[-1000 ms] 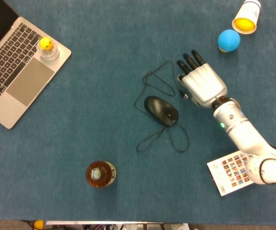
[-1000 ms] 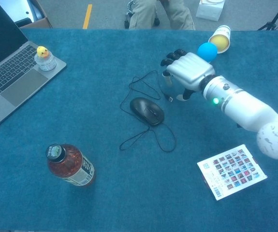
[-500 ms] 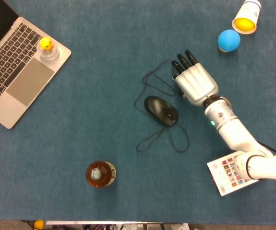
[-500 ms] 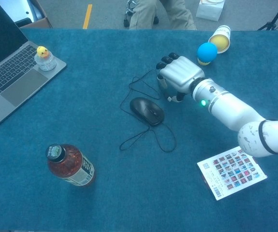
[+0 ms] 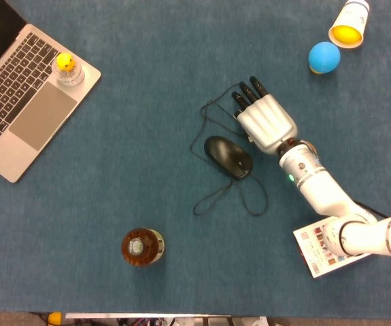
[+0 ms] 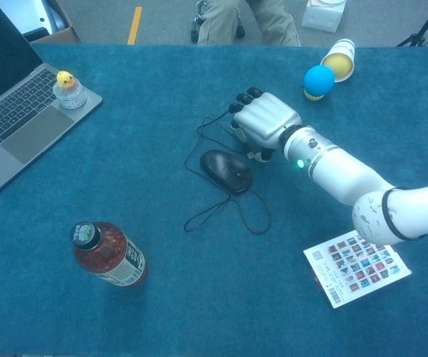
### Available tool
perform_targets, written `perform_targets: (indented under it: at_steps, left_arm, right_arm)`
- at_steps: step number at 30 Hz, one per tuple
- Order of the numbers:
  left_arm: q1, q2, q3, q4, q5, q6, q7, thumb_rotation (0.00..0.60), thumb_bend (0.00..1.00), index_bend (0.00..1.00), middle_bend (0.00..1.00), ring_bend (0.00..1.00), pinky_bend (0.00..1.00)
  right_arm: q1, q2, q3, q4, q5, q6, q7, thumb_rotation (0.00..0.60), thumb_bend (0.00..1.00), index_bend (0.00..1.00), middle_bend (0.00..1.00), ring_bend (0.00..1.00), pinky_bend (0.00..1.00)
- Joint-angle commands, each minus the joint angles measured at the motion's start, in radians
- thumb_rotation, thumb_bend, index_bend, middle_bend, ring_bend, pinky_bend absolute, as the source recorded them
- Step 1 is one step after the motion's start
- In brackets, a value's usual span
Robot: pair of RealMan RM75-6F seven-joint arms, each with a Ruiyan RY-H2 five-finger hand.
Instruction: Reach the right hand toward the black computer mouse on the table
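The black computer mouse (image 5: 228, 156) (image 6: 227, 170) lies mid-table with its thin black cable (image 5: 217, 117) looped around it. My right hand (image 5: 264, 120) (image 6: 264, 122) rests palm-down just right of and behind the mouse, over part of the cable. Its dark fingertips (image 5: 248, 89) point away from me and the hand holds nothing. A small gap separates it from the mouse. My left hand is in neither view.
A laptop (image 5: 20, 102) with a small yellow-duck jar (image 5: 66, 68) sits at the far left. A brown bottle (image 5: 141, 247) stands near the front. A blue ball (image 5: 324, 57) and a tipped cup (image 5: 349, 24) lie at the far right. A printed card (image 5: 328, 243) lies under my right forearm.
My right hand has moved leftward, closer to the mouse, now over the cable loop. Nothing else has moved.
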Motion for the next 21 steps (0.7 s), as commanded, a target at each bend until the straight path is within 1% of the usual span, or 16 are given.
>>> perform_targets:
  at_steps: [1,5,13,21]
  left_arm:
    - [0.000,-0.001,0.000,0.001,0.001,0.000,-0.001,0.600,0.15,0.27,0.19,0.16,0.09]
    - [0.001,-0.001,-0.001,0.003,0.000,0.000,-0.001,0.600,0.15,0.27,0.19,0.16,0.09]
    - [0.003,-0.002,-0.002,0.004,0.001,0.001,-0.003,0.600,0.15,0.27,0.19,0.16,0.09]
    - [0.004,-0.002,-0.004,0.005,0.000,0.001,-0.003,0.600,0.15,0.27,0.19,0.16,0.09]
  right_arm:
    - [0.005,0.003,0.000,-0.004,0.011,-0.006,-0.005,0.600,0.19,0.48,0.16,0.00,0.01]
    - [0.011,0.010,0.009,-0.022,0.027,-0.007,-0.001,0.600,0.22,0.48,0.16,0.00,0.01]
    - [0.025,0.018,0.001,-0.027,0.058,-0.008,-0.025,0.600,0.22,0.48,0.16,0.00,0.01]
    - [0.043,-0.007,0.003,-0.004,0.075,-0.012,-0.027,0.600,0.22,0.48,0.16,0.00,0.01]
